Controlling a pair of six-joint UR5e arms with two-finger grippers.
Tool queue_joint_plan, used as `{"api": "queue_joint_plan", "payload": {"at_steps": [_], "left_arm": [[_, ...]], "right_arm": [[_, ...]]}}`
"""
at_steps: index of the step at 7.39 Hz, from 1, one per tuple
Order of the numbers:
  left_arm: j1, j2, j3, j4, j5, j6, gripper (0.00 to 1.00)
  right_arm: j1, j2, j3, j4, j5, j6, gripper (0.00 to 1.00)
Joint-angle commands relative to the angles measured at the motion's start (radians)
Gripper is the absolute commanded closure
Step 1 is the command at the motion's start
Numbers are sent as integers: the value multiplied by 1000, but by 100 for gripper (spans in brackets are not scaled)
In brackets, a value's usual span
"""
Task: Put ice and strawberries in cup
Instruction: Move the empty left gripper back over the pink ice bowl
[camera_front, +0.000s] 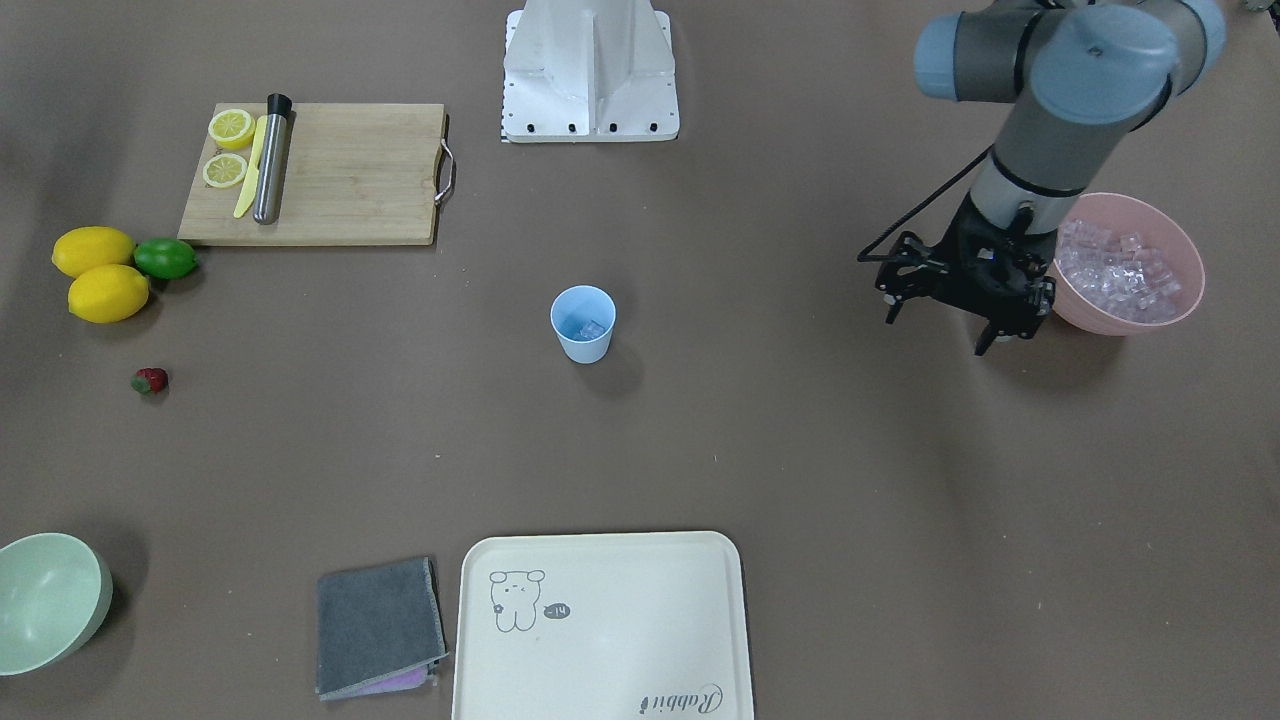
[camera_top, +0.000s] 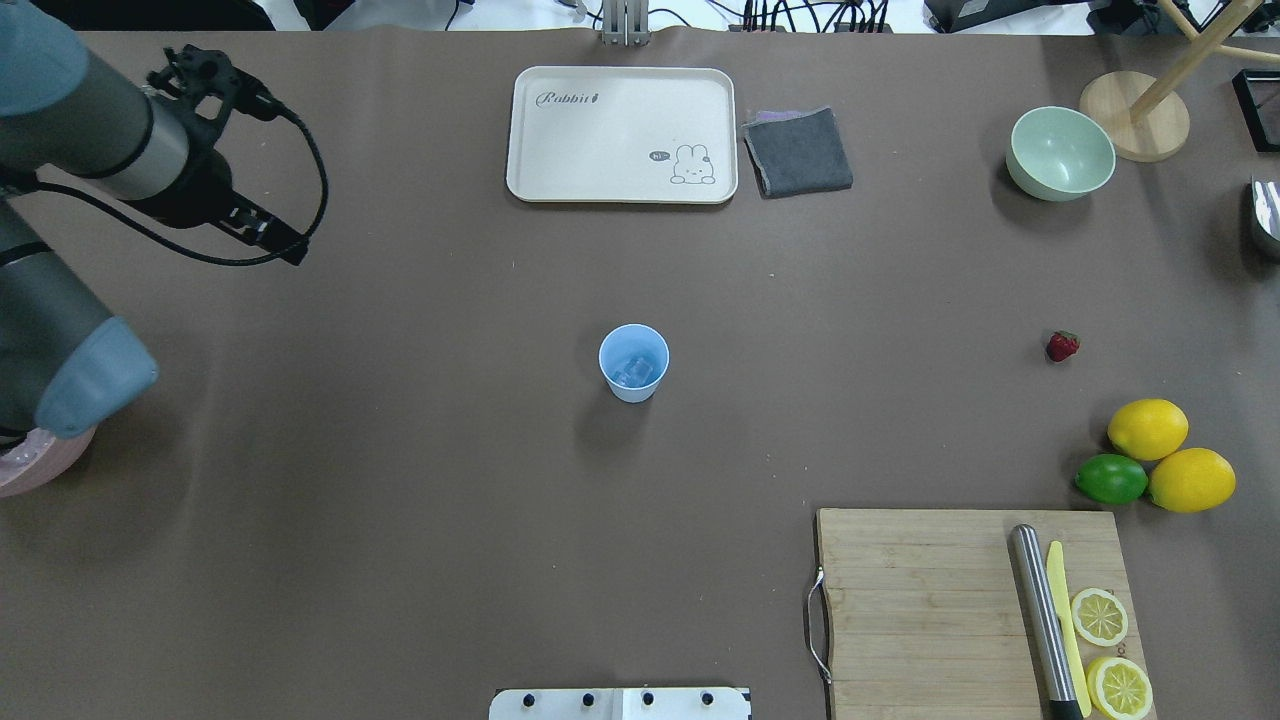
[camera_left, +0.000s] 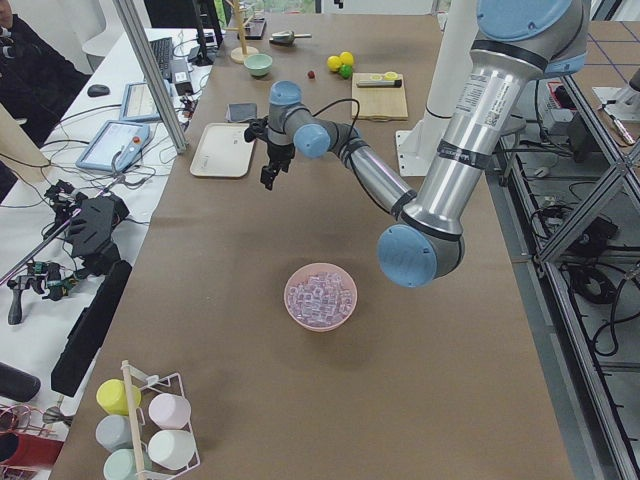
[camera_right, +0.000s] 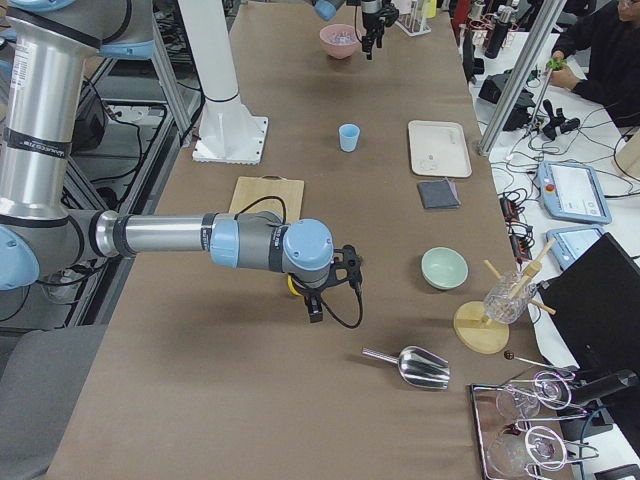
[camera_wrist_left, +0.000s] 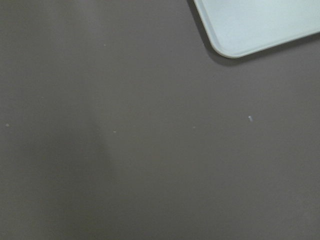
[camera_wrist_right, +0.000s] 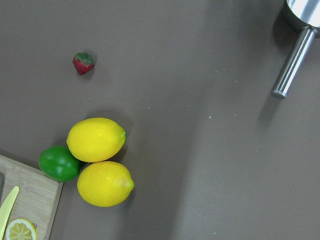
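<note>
The light blue cup stands upright mid-table with a few ice cubes inside. More ice fills the pink bowl. The strawberry lies alone on the table, also in the right wrist view. My left gripper hangs open and empty above the table beside the pink bowl, far from the cup. My right gripper shows only in the exterior right view, hovering near the lemons; it is open.
Two lemons and a lime lie by the cutting board with knife, muddler and lemon slices. The tray, grey cloth, green bowl and metal scoop lie farther off.
</note>
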Motion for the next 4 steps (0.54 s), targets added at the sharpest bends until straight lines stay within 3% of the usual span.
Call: {"api": "queue_joint_plan", "payload": {"at_steps": [1, 2, 4], "left_arm": [[-110, 139, -26, -14, -72, 79, 3], [-201, 210, -15, -16, -151, 89, 3], [-275, 330, 31, -93, -176, 90, 3]], "right_arm": [[0, -12, 0, 3, 1, -1, 0], [2, -24, 2, 4, 1, 1, 0], [2, -55, 3, 50, 1, 4, 0]]}}
